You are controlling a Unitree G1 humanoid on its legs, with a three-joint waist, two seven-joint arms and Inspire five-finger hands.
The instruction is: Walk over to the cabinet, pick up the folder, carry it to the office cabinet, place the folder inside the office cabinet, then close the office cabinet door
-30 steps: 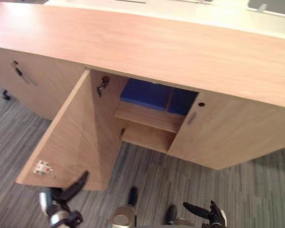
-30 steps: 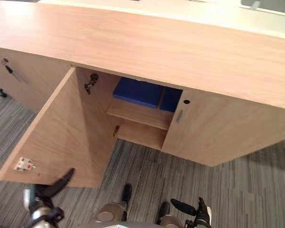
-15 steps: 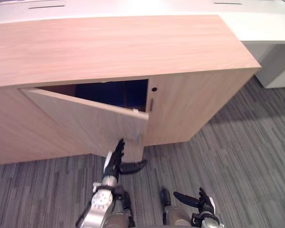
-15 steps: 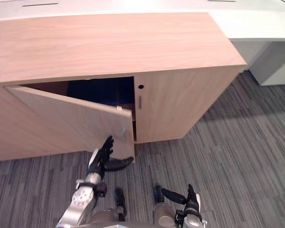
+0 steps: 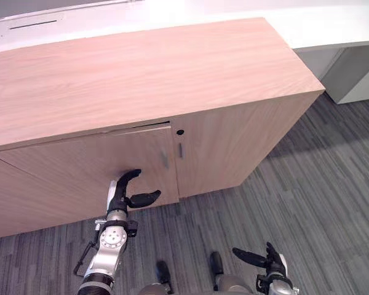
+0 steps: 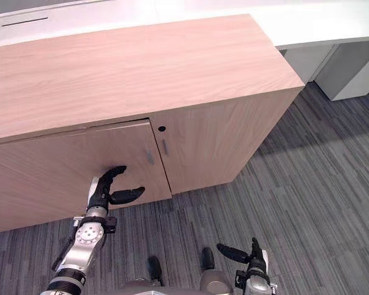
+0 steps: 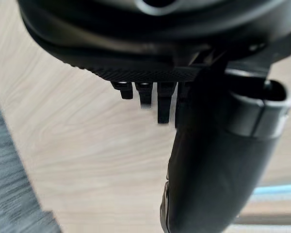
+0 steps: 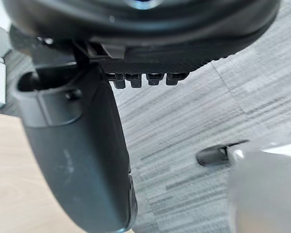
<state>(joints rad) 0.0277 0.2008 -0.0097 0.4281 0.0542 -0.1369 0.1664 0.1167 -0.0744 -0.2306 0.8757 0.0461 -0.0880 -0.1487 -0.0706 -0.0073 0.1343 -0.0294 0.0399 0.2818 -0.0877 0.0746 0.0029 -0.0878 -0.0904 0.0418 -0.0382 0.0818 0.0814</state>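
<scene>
The wooden office cabinet [image 5: 141,80] stands in front of me. Its left door [image 5: 80,166] is swung almost shut, with a thin gap along its top edge. My left hand [image 5: 122,196] is open and its fingertips rest against the lower part of that door, thumb spread to the right. In the left wrist view the fingers [image 7: 150,94] reach straight to the door's wood [image 7: 77,145]. The folder is hidden behind the door. My right hand [image 5: 267,261] hangs open low over the carpet, holding nothing.
The cabinet's right door [image 5: 234,147] is shut, with a small handle [image 5: 180,150] and a keyhole [image 5: 180,132]. A white desk [image 5: 332,18] runs behind and to the right. Grey striped carpet [image 5: 295,196] lies open to the right.
The left door has swung from half open to almost shut, closing off the dark inside. My left hand followed it forward. The camera has also shifted.
</scene>
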